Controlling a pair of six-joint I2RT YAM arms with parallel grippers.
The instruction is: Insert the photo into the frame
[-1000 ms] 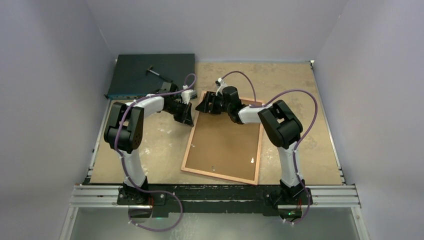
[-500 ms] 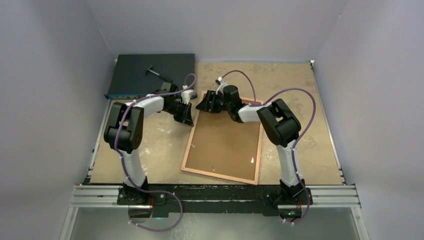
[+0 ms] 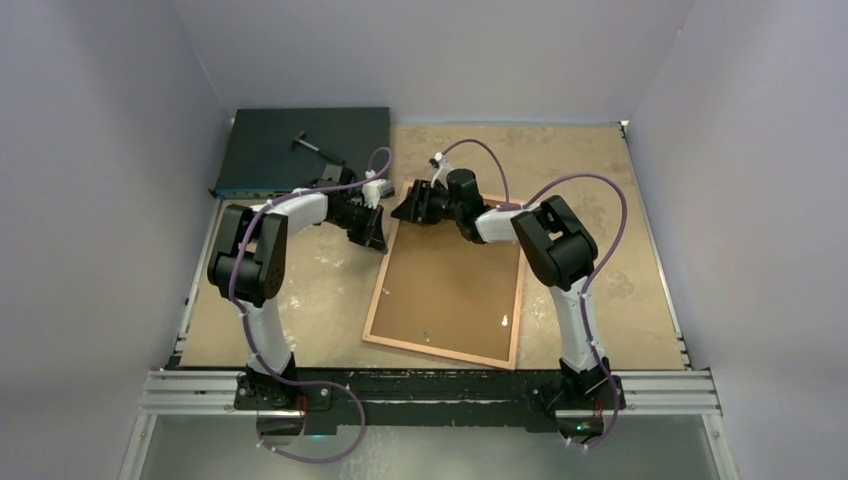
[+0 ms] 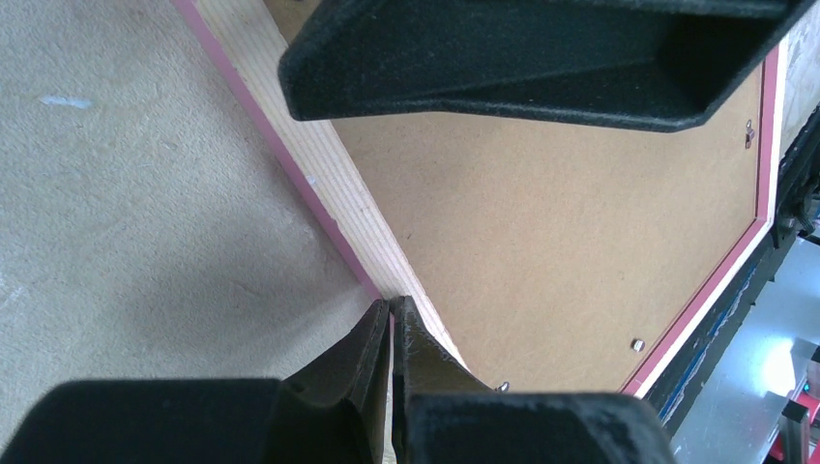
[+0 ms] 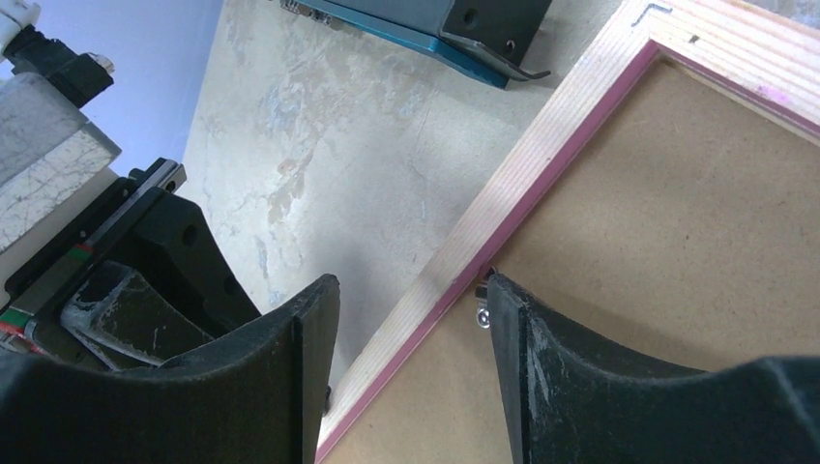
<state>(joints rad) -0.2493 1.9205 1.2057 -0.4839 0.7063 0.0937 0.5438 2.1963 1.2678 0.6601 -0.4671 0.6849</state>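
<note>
The frame [image 3: 440, 352] lies face down mid-table, its pale rail around a brown backing board [image 3: 450, 285]. The photo is hidden. My left gripper [image 3: 377, 238] is shut, and in the left wrist view its tips [image 4: 391, 304] press together against the pink outer edge of the frame's left rail [image 4: 309, 164] with nothing between them. My right gripper [image 3: 408, 208] is open at the frame's far left corner. In the right wrist view it [image 5: 411, 295] straddles the rail [image 5: 541, 164], one finger [image 5: 580, 387] on the board beside a small metal tab [image 5: 481, 316].
A dark flat electronics box [image 3: 290, 150] with a small tool [image 3: 315, 147] on it sits at the far left, close to both grippers. The two grippers are only a few centimetres apart. Grey walls enclose the table on three sides.
The right arm has shifted slightly left and farther toward the frame's corner. The left arm and the frame have not moved.
</note>
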